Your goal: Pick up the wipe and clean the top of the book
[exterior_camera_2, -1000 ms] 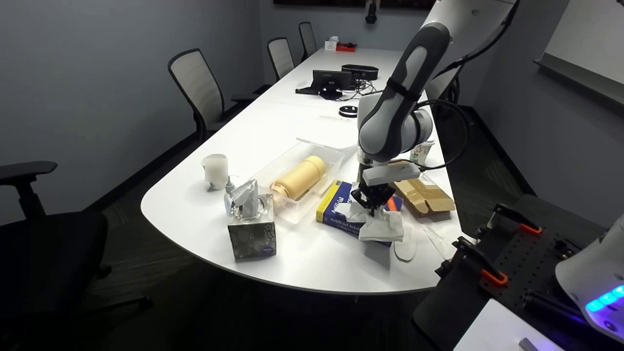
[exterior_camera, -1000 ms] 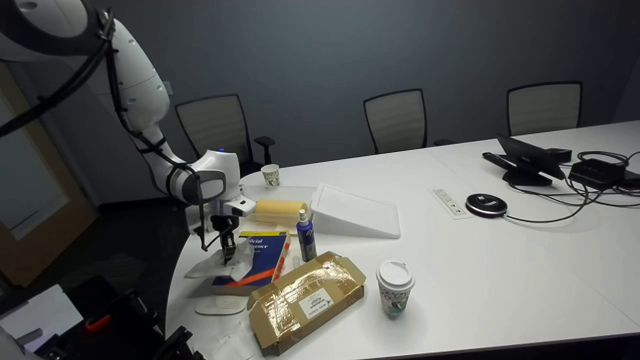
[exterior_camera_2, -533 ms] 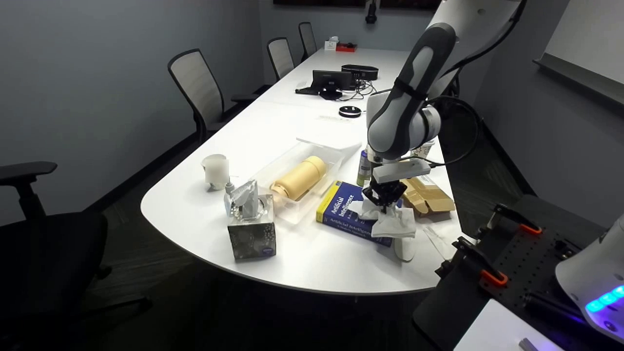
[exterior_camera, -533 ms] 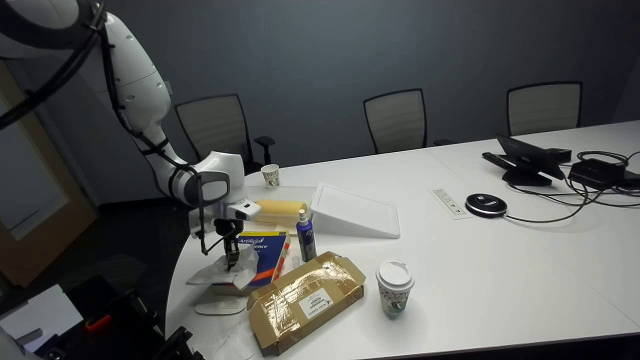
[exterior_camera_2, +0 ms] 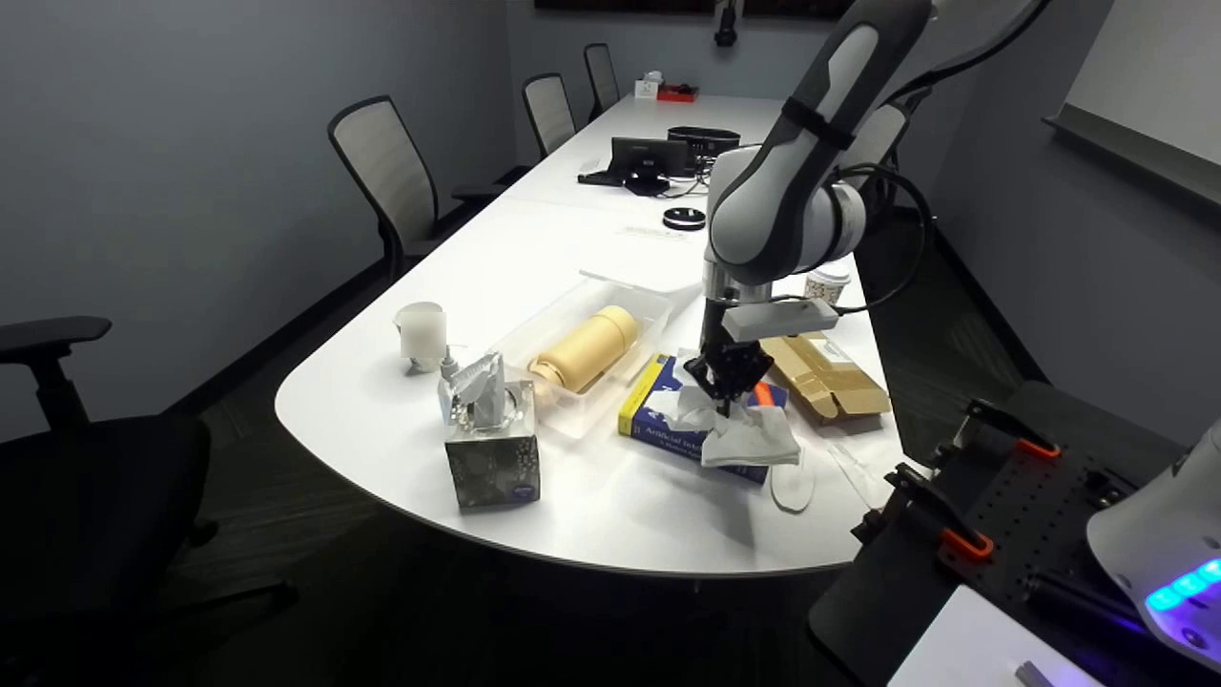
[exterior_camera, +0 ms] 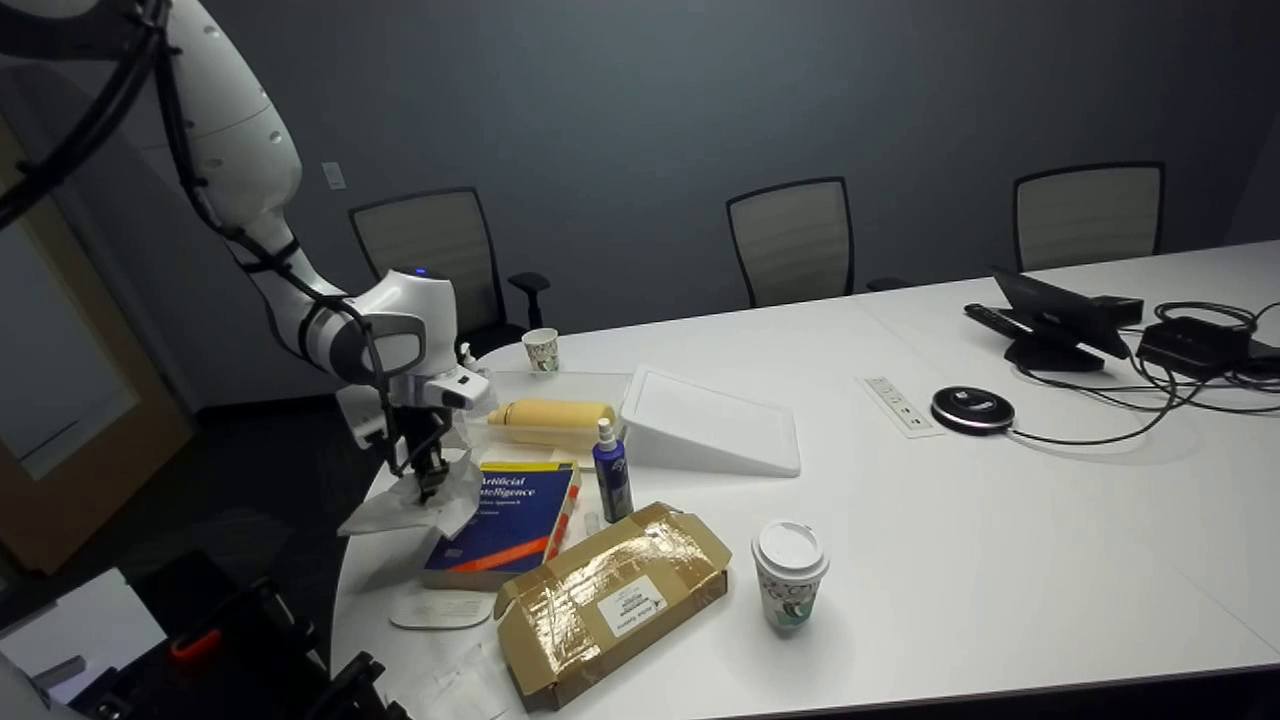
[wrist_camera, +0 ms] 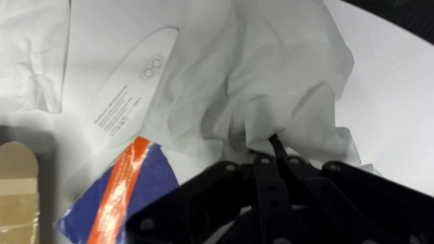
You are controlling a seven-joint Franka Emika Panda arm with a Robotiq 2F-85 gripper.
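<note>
The wipe is a crumpled white cloth [exterior_camera: 385, 514]; it hangs from my gripper [exterior_camera: 430, 488]. My gripper is shut on it, also in an exterior view [exterior_camera_2: 727, 408] and in the wrist view [wrist_camera: 273, 140]. The wipe [wrist_camera: 295, 64] spreads ahead of the fingers there. The blue book [exterior_camera: 510, 515], with yellow and orange bands, lies flat on the table. The gripper and wipe are at the book's left side in that exterior view, seemingly raised. In an exterior view the wipe [exterior_camera_2: 754, 441] hides part of the book [exterior_camera_2: 658, 384]. The book's corner [wrist_camera: 91, 210] shows in the wrist view.
A cardboard box [exterior_camera: 610, 600] and purple spray bottle [exterior_camera: 612, 475] stand beside the book. A white oval piece [exterior_camera: 440, 610] lies near its front corner. A clear bin with a yellow bottle [exterior_camera_2: 587, 348], a tissue box [exterior_camera_2: 491, 458] and a lidded cup [exterior_camera: 790, 575] are around.
My gripper, still holding the wipe, first moved slightly across the book, then back off its cover and up toward the book's left side. More of the cover shows. The book has not visibly moved.
</note>
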